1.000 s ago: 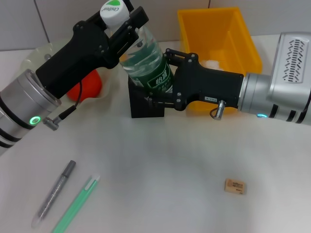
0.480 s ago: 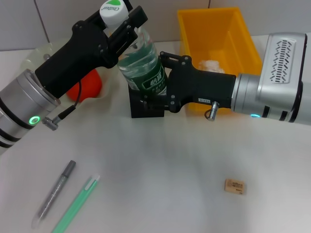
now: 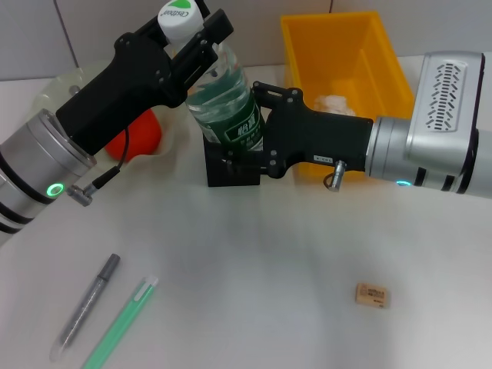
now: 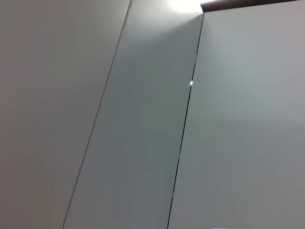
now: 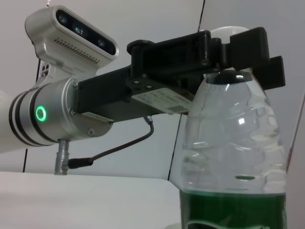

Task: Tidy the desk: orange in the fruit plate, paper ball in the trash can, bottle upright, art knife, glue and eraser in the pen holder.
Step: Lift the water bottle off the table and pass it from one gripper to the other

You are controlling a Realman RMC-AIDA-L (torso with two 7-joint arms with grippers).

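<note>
The bottle is held off the desk, nearly upright, white cap on top. My left gripper is shut on its neck just under the cap. My right gripper clasps the green-labelled body from the right. The right wrist view shows the bottle close up with the left gripper at its cap. Behind the bottle stands the black pen holder. The orange lies in the fruit plate. The paper ball sits in the trash can. The eraser lies at the front right.
A grey pen-shaped art knife and a green glue stick lie side by side at the front left of the desk. The left wrist view shows only wall panels.
Over the last second my right gripper moved a little left at the bottle's body, and the bottle shifted slightly left. The left gripper kept its hold at the neck.
</note>
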